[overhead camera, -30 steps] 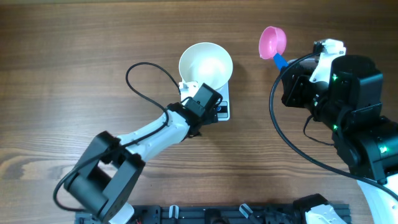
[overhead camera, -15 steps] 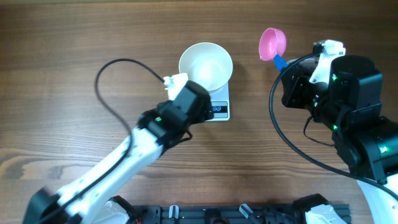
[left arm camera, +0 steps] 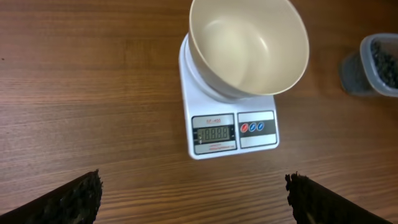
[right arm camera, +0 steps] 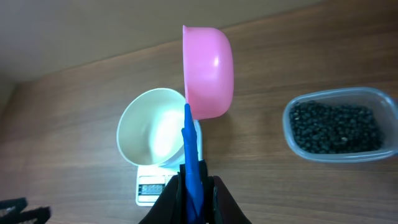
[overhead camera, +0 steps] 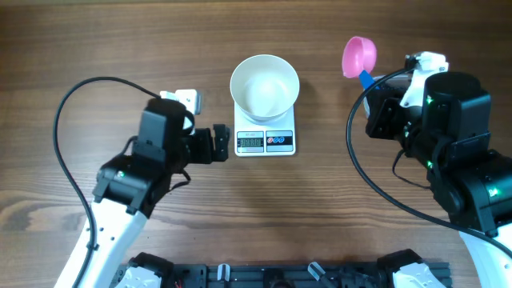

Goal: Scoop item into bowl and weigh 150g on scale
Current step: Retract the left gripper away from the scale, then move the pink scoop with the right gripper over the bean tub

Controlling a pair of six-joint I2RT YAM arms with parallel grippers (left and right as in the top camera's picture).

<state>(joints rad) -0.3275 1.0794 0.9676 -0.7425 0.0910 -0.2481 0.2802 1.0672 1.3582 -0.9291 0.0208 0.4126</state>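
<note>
A white bowl (overhead camera: 265, 88) sits on top of the scale (overhead camera: 266, 142), near the far side of the brown wooden worktop (overhead camera: 120, 40). The inside of the bowl looks plain white. The front of the scale sticks out from under the bowl, with a grey number window and three round buttons beside it. The numbers are too small to read. The left pincer (overhead camera: 224, 144) is just to the left of the scale, high over the worktop, and it does not touch the scale. Its two fingers are spread wide with nothing between them. The right pincer (right arm camera: 194, 193) is off to the right of the bowl, and its fingers are pressed tight on the blue handle (right arm camera: 191, 155) of the pink scoop (right arm camera: 208, 71). The scoop is up in the air, apart from the bowl, and from the right wrist it looks tipped on its side. The little black beans (right arm camera: 336, 127) lie in a clear tub (right arm camera: 336, 92) on the worktop, to the right of the bowl and scale and apart from them. From above, the right arm hides the tub.
</note>
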